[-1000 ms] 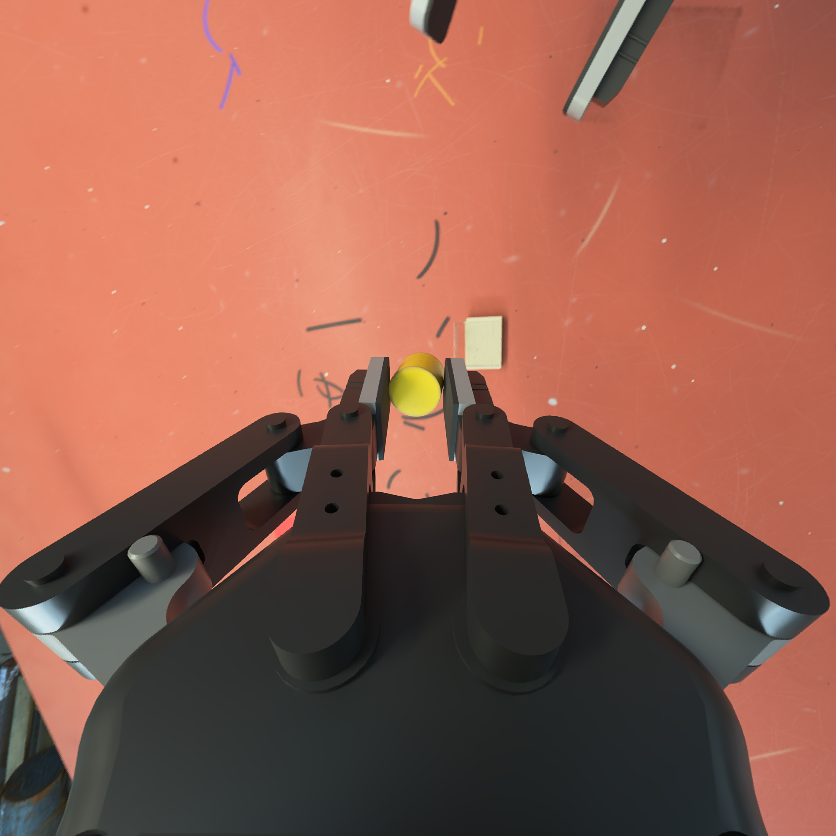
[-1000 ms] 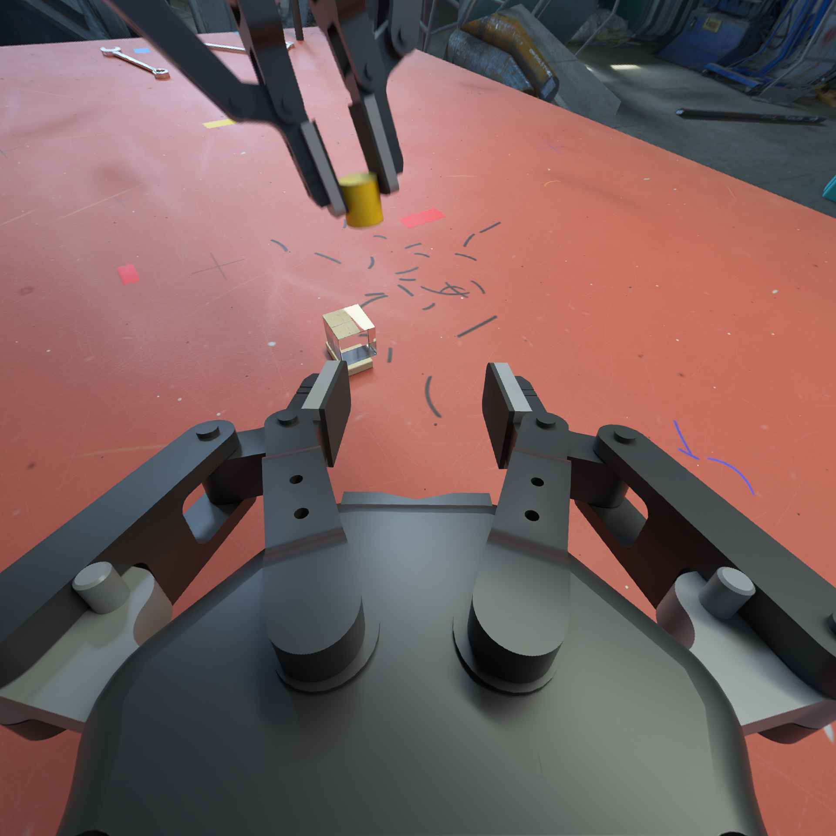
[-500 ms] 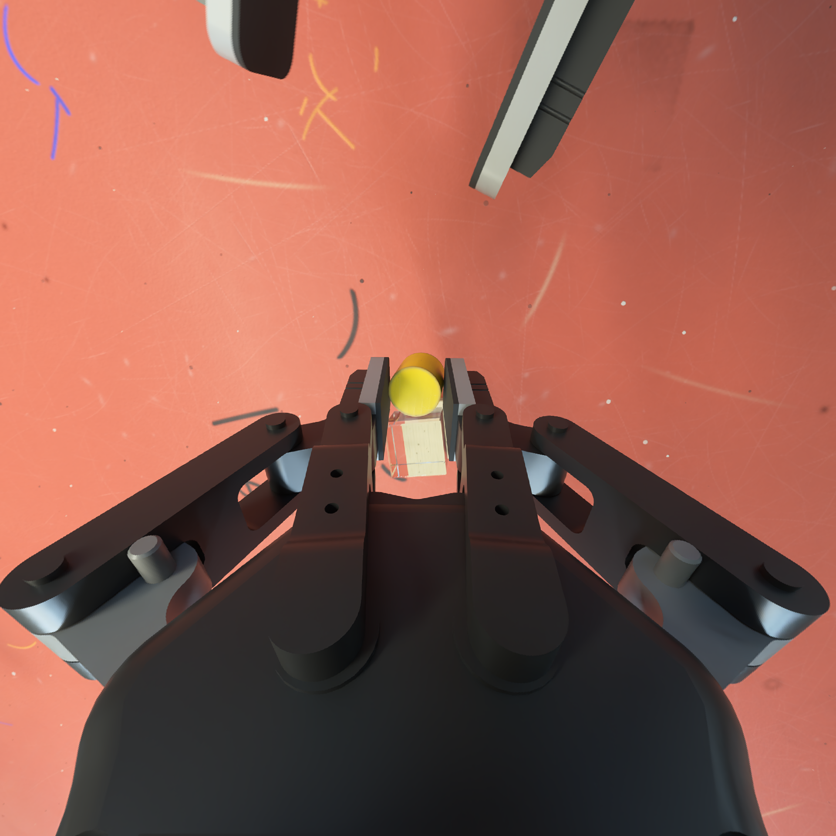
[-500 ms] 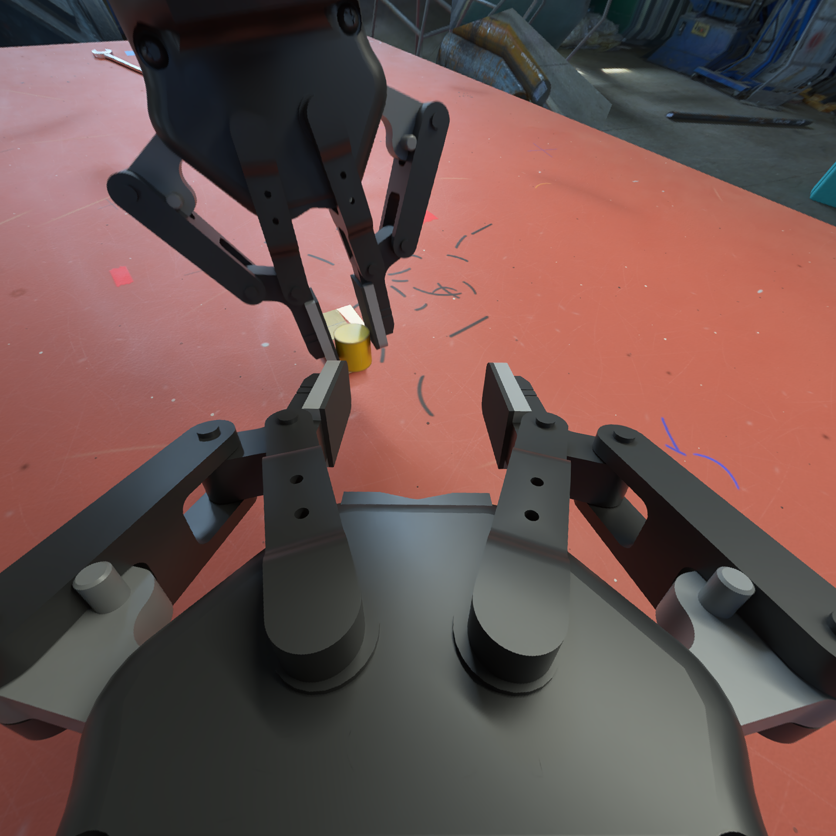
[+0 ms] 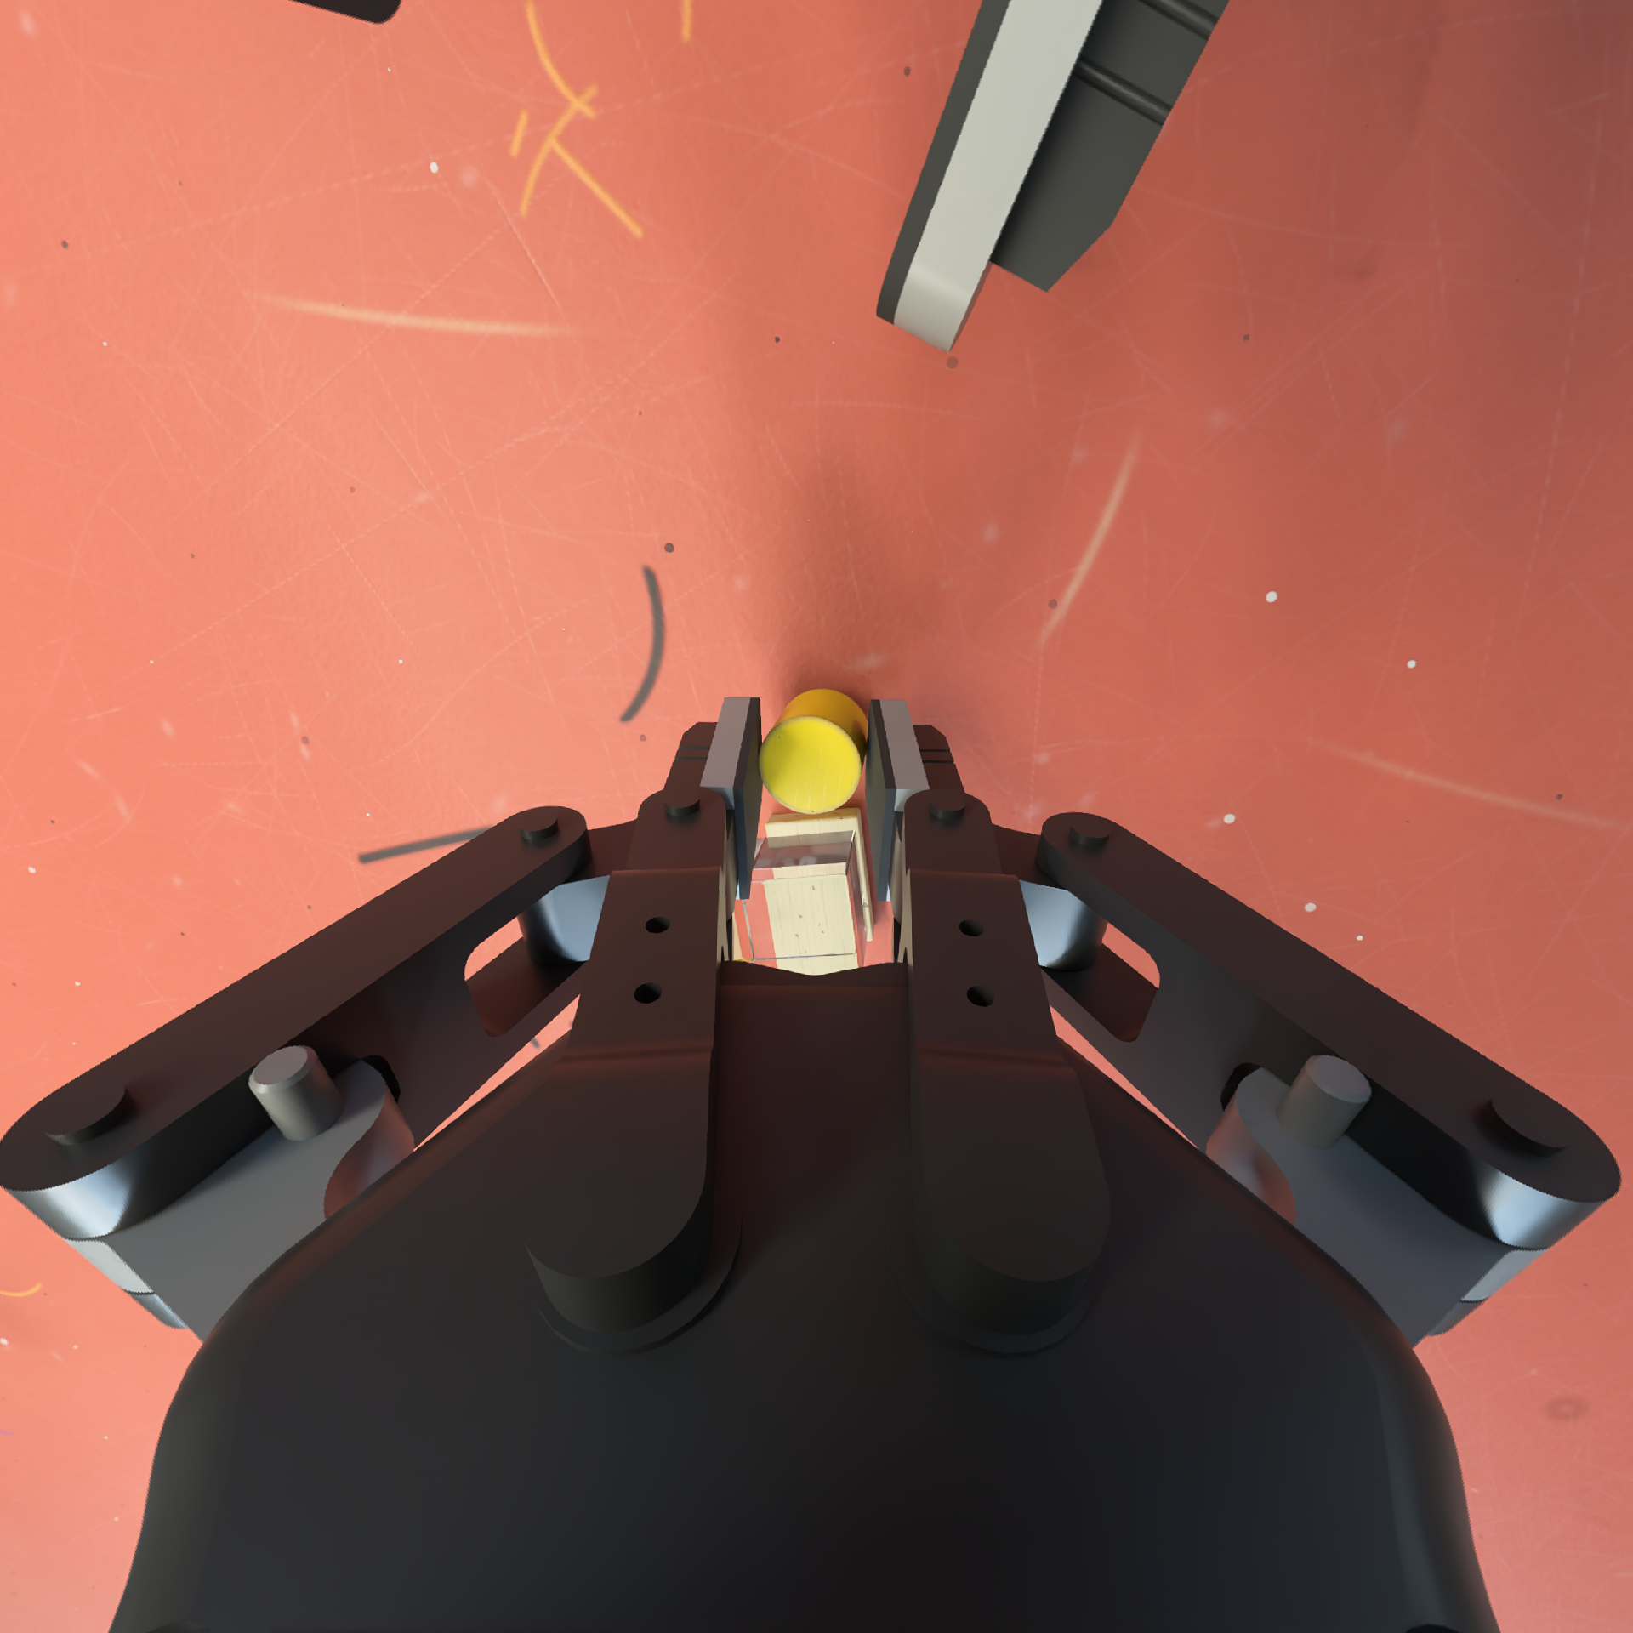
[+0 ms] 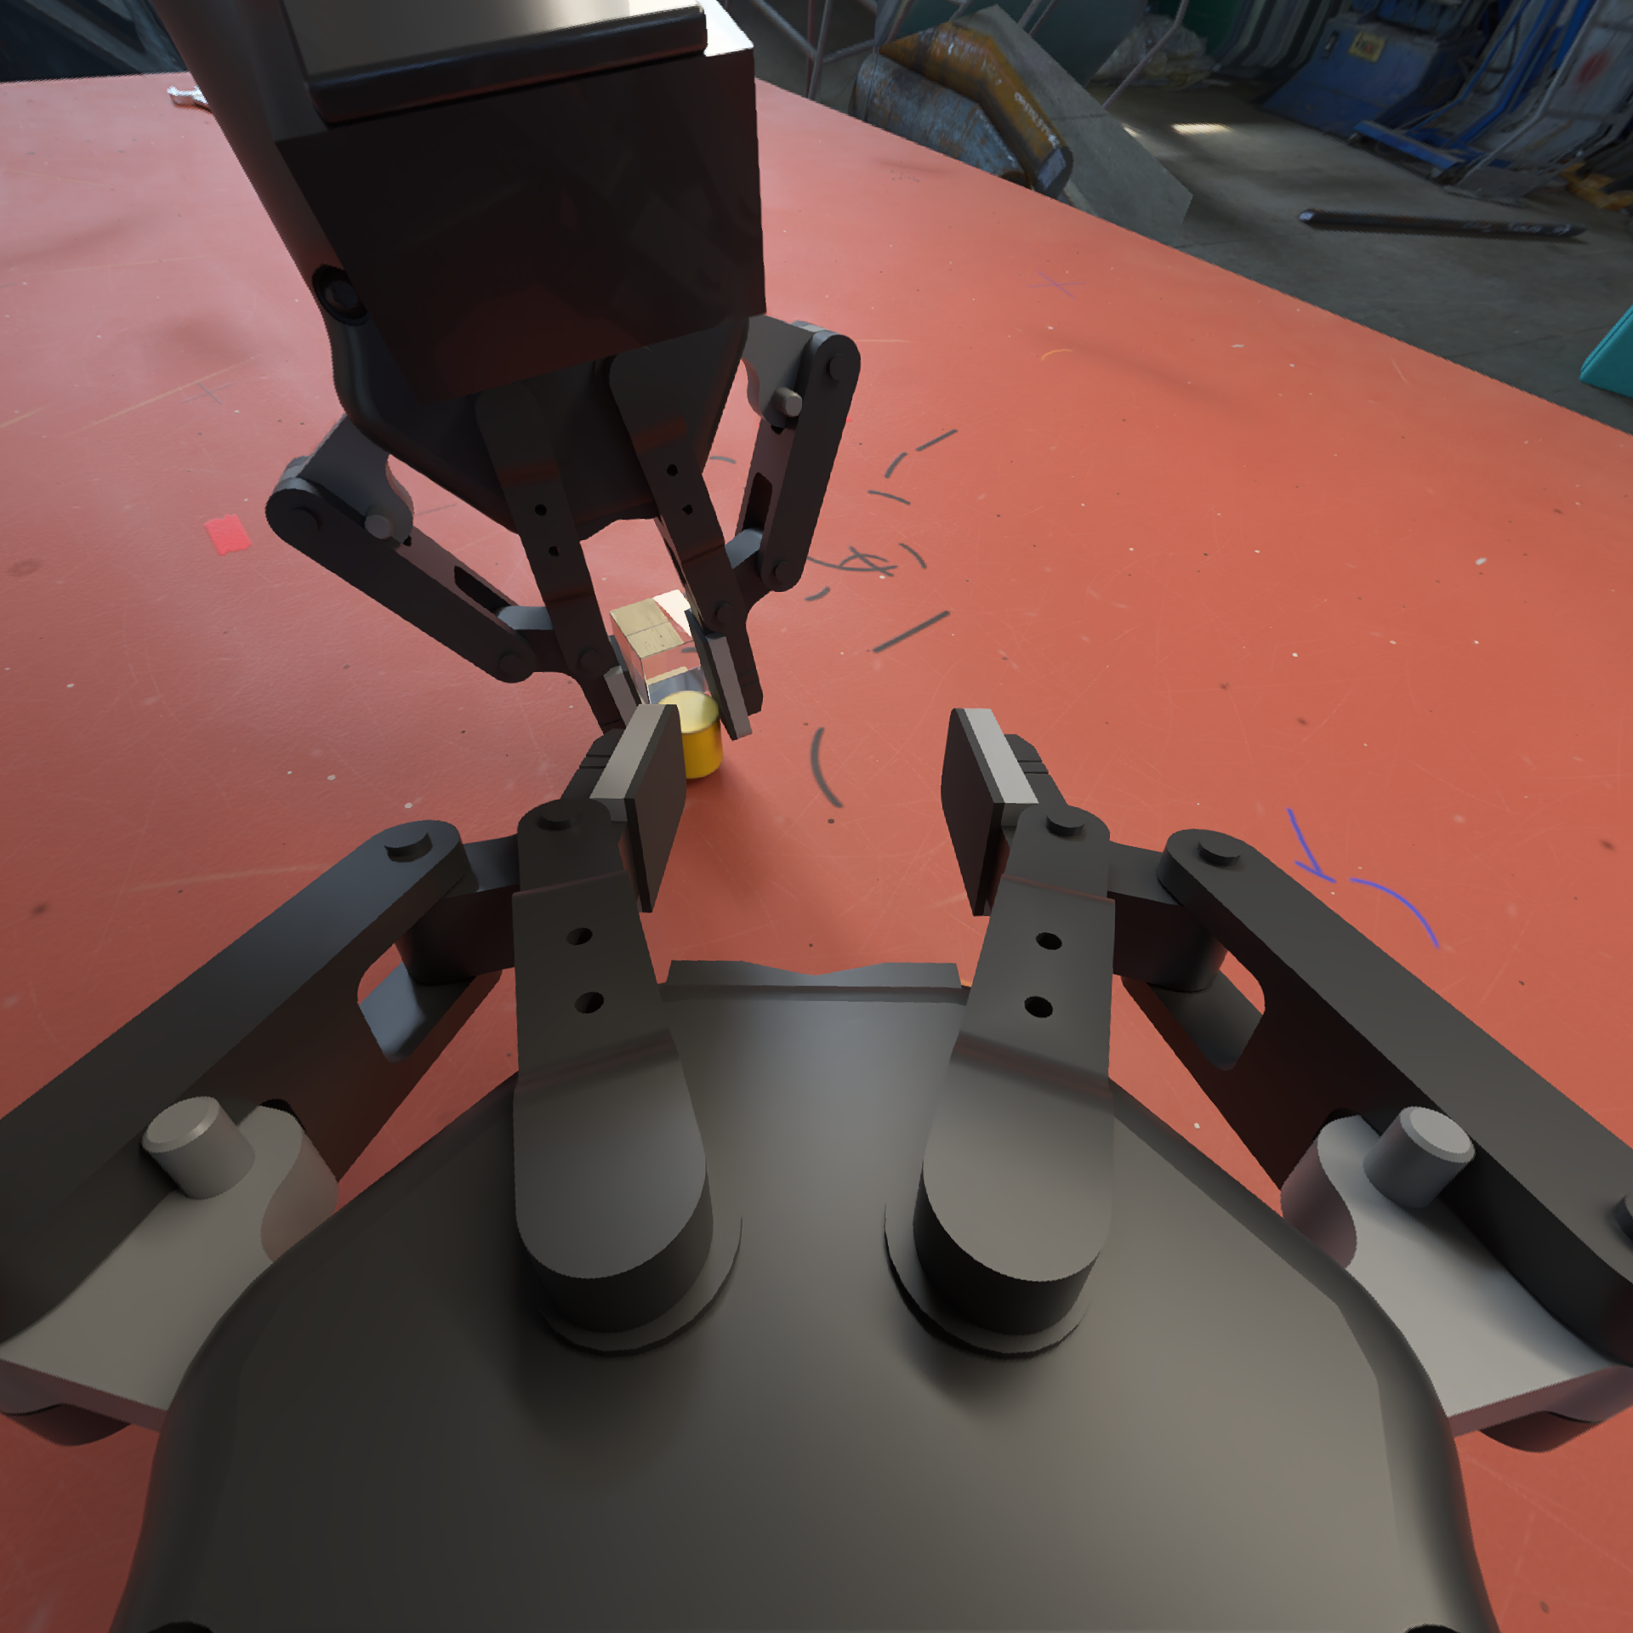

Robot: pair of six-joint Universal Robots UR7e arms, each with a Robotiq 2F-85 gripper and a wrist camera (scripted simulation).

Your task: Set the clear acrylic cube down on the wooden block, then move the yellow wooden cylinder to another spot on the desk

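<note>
While the right end effector [image 6: 808, 808] gapes empty, the left end effector [image 5: 813, 751] grips the yellow cylinder [image 5: 811, 764] on the table [image 5: 353, 486].

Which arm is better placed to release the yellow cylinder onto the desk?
Left. Its pincer is shut on the yellow cylinder, low at the desk; the right pincer is open, empty.

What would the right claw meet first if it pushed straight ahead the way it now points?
Probably the bare red desk top: the open right claw aims at empty surface beside a dark curved mark. The yellow wooden cylinder, held in the left claw, sits left of that line, though depth is unclear.
</note>
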